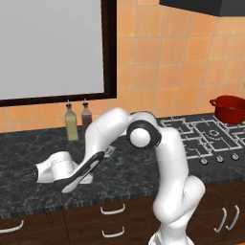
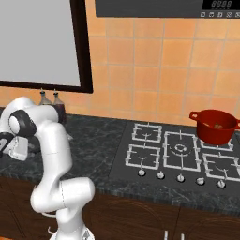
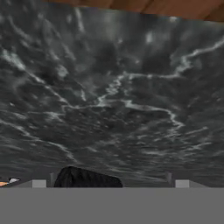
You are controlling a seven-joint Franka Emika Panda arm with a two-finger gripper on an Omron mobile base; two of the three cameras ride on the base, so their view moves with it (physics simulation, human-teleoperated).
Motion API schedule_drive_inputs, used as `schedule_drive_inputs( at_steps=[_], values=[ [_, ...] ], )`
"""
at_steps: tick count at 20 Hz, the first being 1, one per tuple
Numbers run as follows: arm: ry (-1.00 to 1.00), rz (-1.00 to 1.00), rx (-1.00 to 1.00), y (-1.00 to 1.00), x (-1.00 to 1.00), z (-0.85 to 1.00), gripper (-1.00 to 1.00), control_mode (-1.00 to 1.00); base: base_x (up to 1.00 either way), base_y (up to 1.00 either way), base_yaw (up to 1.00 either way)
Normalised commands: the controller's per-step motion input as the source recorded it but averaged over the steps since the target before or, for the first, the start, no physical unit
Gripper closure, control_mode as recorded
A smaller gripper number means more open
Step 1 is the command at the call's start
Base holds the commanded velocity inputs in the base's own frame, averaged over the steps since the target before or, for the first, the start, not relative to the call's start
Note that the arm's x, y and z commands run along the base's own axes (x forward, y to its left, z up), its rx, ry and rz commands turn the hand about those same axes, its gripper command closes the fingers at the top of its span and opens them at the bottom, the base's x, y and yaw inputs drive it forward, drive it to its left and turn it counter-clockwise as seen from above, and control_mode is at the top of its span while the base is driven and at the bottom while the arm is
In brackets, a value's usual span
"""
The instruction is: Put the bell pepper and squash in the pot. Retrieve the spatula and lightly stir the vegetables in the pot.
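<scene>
The red pot (image 1: 229,108) (image 2: 214,125) stands on the stove's back right burner. Small yellowish specks show inside it, too small to name, so I cannot make out the bell pepper or the squash. My arm folds down to the counter left of the stove, and the gripper (image 1: 42,173) hangs just above the dark marble. In the hand view the gripper (image 3: 109,183) is open, its fingertips (image 3: 39,183) wide apart. A black rounded shape (image 3: 87,178) lies between them on the counter. I cannot tell whether it is the spatula.
Two bottles (image 1: 72,123) (image 2: 45,98) stand against the tiled wall behind the hand. The gas stove (image 1: 206,136) (image 2: 178,150) with its knobs lies to the right. A dark-framed window (image 1: 48,48) is above the counter, and drawers (image 1: 112,210) run below its front edge.
</scene>
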Motion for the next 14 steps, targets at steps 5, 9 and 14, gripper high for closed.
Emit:
schedule_drive_inputs(
  at_steps=[5,9,14],
  values=[
    [-0.04,0.0,0.0,-0.36,-0.13,0.0,-1.0,-1.0,0.0,0.0,0.0],
    [0.0,0.06,0.01,-0.15,0.01,0.0,-1.0,-1.0,0.0,0.0,0.0],
    [0.0,0.1,0.04,0.0,0.05,0.0,-1.0,-1.0,0.0,0.0,0.0]
  ],
)
